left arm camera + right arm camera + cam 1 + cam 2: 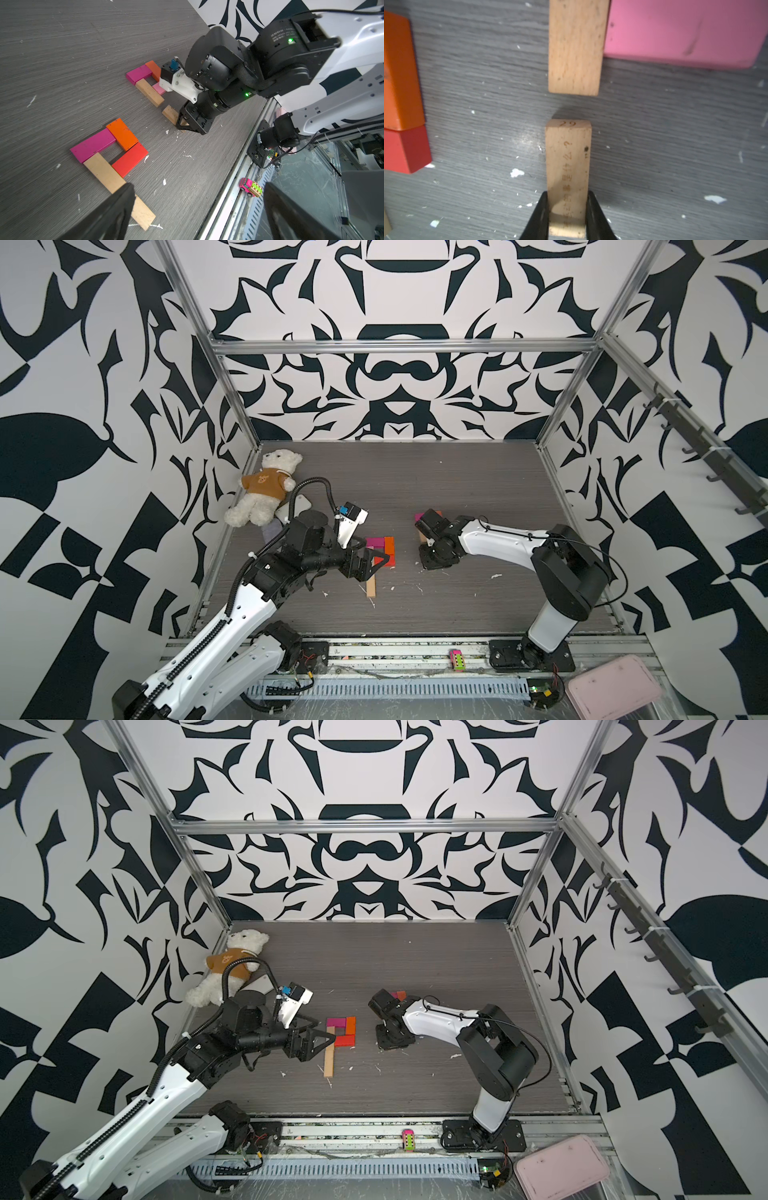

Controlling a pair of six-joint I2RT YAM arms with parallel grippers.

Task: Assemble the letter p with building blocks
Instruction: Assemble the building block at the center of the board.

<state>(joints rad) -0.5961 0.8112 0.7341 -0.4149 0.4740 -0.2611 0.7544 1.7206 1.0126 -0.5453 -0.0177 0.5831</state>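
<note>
While right fingers [538, 220] clamp 1 tan bar [568, 166], its long axis lines up with the tan stem [575, 45] just beyond, not touching; left fingers [104, 218] stand wide.

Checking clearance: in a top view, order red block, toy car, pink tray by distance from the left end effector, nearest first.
1. Red block, beside the left end effector.
2. Toy car, front rail.
3. Pink tray, front right corner.

White arm shells [498, 537], black joints [569, 568] (green lights [290, 40]).
</note>
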